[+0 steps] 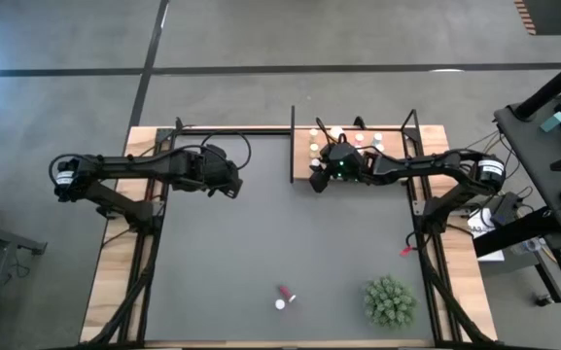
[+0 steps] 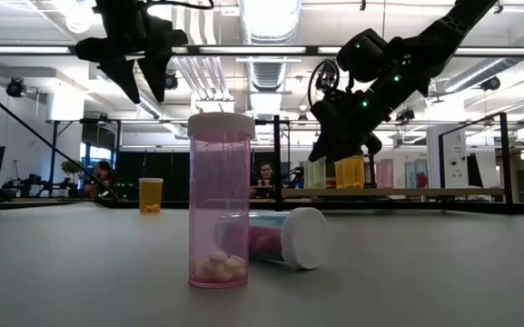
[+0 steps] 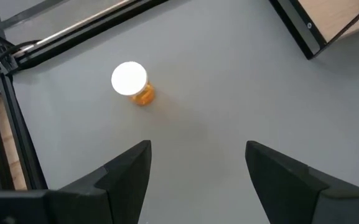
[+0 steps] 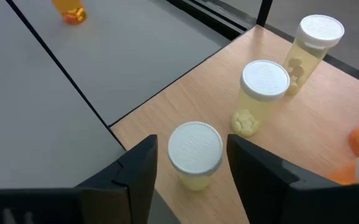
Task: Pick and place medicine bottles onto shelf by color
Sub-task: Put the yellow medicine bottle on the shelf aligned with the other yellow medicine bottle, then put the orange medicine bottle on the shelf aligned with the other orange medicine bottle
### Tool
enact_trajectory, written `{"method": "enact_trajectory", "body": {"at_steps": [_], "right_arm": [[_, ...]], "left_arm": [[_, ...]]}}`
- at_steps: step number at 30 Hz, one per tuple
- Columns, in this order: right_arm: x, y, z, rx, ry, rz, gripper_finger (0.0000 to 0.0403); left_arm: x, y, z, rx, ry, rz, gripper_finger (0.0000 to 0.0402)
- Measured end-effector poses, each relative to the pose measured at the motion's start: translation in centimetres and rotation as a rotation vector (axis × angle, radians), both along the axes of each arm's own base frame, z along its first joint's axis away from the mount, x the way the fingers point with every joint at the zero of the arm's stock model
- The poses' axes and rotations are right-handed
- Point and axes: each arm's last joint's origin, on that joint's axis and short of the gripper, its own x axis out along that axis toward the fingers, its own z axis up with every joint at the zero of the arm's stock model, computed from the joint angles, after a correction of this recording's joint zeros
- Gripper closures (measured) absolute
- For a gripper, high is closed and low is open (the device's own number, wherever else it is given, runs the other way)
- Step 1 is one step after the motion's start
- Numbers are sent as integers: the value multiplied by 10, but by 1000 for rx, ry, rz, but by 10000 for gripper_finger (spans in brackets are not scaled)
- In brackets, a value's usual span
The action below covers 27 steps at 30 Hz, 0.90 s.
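Two dark arms reach over a dark grey mat (image 1: 261,243) laid on a wooden table (image 1: 115,262), the left arm (image 1: 134,170) coming in from the left side, the right arm (image 1: 436,167) from the right. Shelf (image 1: 304,146), a light wooden board with black posts, sits at the mat's far edge, right of centre, carrying a cluster of white-capped medicine bottles (image 1: 358,139). Green spiky plant (image 1: 390,301) stands near the mat's front right corner. Left gripper (image 3: 198,168) hangs high above the mat left of the shelf, jaws wide apart, nothing between them; a lone orange bottle (image 3: 135,84) stands upright on the mat beneath and ahead of it. Right gripper (image 4: 191,165) sits over the shelf's near left part, jaws apart on either side of a pale yellow-green bottle (image 4: 195,152) that stands upright on the board; whether the fingers touch it I cannot tell. Two more pale bottles (image 4: 263,93) stand upright just beyond it. At the mat's front centre, a pink bottle (image 2: 221,204) stands upright, with another capped bottle (image 2: 275,238) lying on its side just beside it.
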Motion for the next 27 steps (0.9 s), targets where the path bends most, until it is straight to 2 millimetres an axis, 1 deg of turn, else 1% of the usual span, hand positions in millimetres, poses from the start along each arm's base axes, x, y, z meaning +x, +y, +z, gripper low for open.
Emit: {"method": "enact_trajectory", "body": {"at_steps": [2,4,7,10,13,16,21,24,27], "right_arm": [[0,0,3,0,-2,0,213],[1,0,10,-5,-16,1,206],[2,-1,28,-8,-18,1,199],[3,-1,47,-23,40,27,197],[5,-2,70,-36,93,51,197],[6,-3,91,-36,126,62,197],[8,-3,121,-54,143,80,197],[8,-3,132,-71,145,93,197],[8,-3,135,-84,154,98,197]], "left_arm": [[0,0,0,16,0,5,158],[0,1,1,27,-4,8,158],[4,1,1,47,-33,15,158],[10,4,2,54,-85,26,158],[17,11,-1,59,-105,51,158],[22,21,-11,56,-62,84,158],[30,45,-29,43,18,162,158],[31,61,-38,35,71,194,158],[31,76,-46,28,118,223,158]]}}
